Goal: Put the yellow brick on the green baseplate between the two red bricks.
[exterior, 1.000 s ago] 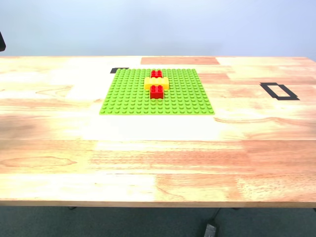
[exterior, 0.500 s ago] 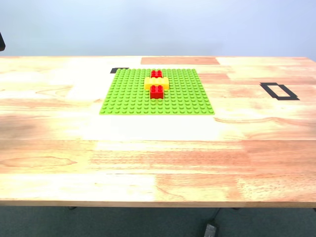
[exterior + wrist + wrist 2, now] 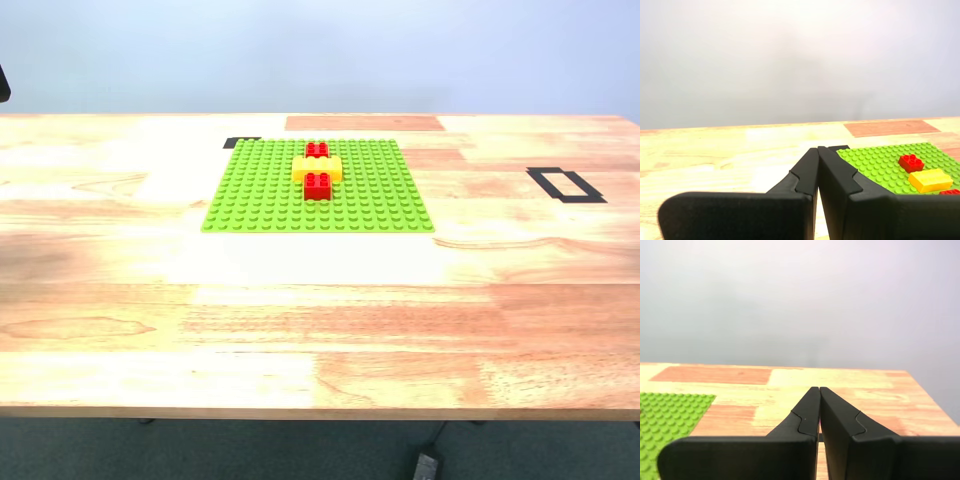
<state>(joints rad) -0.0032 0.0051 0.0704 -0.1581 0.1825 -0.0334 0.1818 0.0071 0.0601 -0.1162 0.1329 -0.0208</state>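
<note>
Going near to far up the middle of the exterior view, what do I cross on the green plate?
Near edge of the flat green studded baseplate → nearer small red square brick → long yellow-orange studded brick → farther small red square brick → reddish wood patch of the table.

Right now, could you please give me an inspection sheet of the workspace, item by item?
Surface: pale wooden table, two black tape marks.
Job's things: yellow-orange studded plastic brick sits on the flat green studded baseplate, between two small red studded bricks.
Clutter: nothing seen.
Grippers: my first gripper and my second gripper have their jaws shut, empty, off the baseplate.
Cables: dark cable and plug on the floor below the table edge.
Surroundings: plain pale wall.
</note>
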